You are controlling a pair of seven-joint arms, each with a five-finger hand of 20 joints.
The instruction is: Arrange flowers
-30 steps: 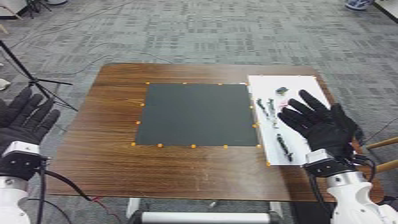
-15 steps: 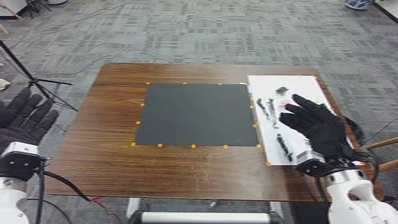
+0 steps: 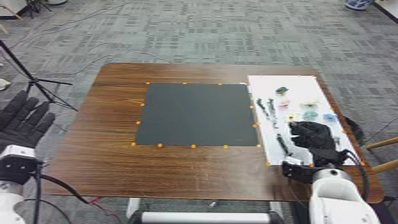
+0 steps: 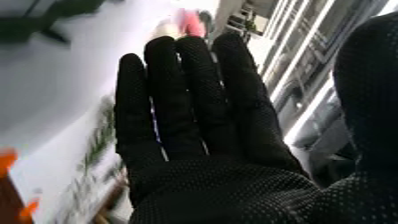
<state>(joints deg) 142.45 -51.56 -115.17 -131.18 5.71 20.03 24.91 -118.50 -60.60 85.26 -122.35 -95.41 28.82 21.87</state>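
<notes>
One likely step: picking. Holds the right robot hand (image 3: 313,137) wide and empty over the near part of the white sheet (image 3: 300,84), with flowers (image 3: 310,115) and stems (image 3: 273,113), on the counter's (image 3: 195,172) right. Probably needs next to pinch a stem, then carry left to the dark mat (image 3: 194,115).

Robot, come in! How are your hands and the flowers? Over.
Left hand open, beside the table. Right hand open, over the white sheet. Flowers loose on sheet. Right hand hides part of it.
</notes>
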